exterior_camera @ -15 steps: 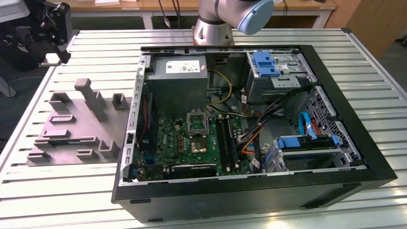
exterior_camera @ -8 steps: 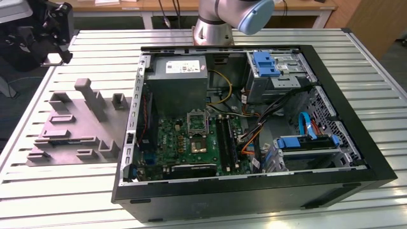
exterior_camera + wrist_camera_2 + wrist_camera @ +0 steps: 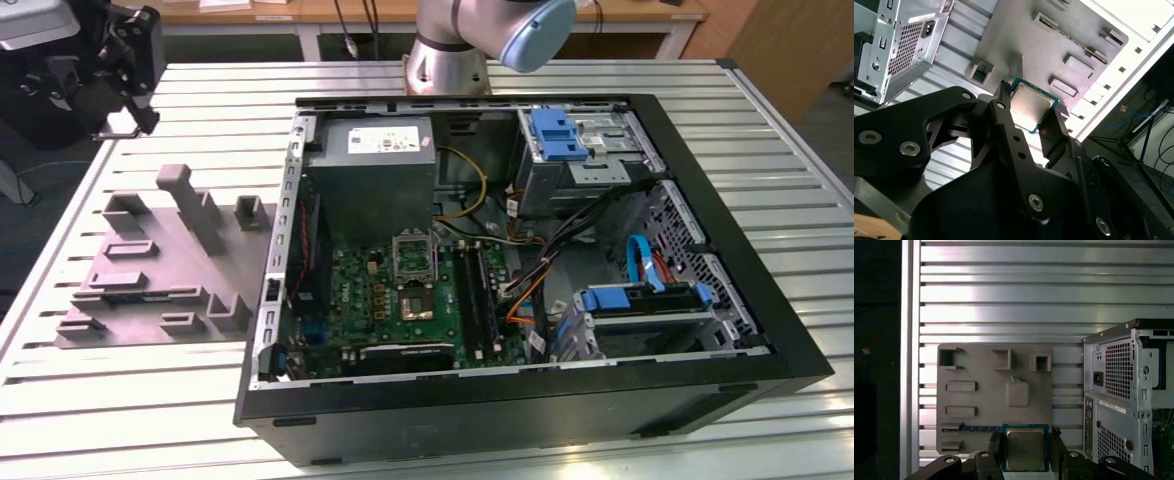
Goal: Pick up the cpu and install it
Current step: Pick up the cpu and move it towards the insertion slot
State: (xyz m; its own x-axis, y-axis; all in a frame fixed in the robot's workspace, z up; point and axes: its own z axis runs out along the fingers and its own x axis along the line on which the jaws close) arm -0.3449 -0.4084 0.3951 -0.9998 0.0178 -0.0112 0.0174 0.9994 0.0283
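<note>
Second wrist view has the claw [image 3: 1030, 110] clamped on the cpu [image 3: 1033, 102]; two black fingers [image 3: 1004, 114] press on opposite edges of the chip, parted by no more than its width, so the pale metal face with its greenish rim lies bare between them. That edge hold looks deliberate, I judge; it keeps the fingers off the flat faces and sets the chip square to the claw.

In the first wrist view the cpu [image 3: 1025, 447] sits level in the same pinch of the claw [image 3: 1025, 454], with the grey fixture [image 3: 979, 405] below it on the slatted metal surface [image 3: 1004, 290]; the chip hangs clear of the fixture and rests in none of its pockets, which suggests the pick is done and the install is not.

The computer case [image 3: 1124, 390] stands just beside the fixture; in the exterior view the case [image 3: 534, 412] lies on its side on the surface [image 3: 134, 400] with the panel off, so the green circuit board [image 3: 387, 300] faces upward and can be reached from above. A metal-framed square [image 3: 411, 250] on that board is, I judge, the socket; whether anything sits in it I cannot tell. The fixture [image 3: 147, 285] lies at the exterior view's left of the case, probably so that parts wait in known pockets close to the work.
</note>
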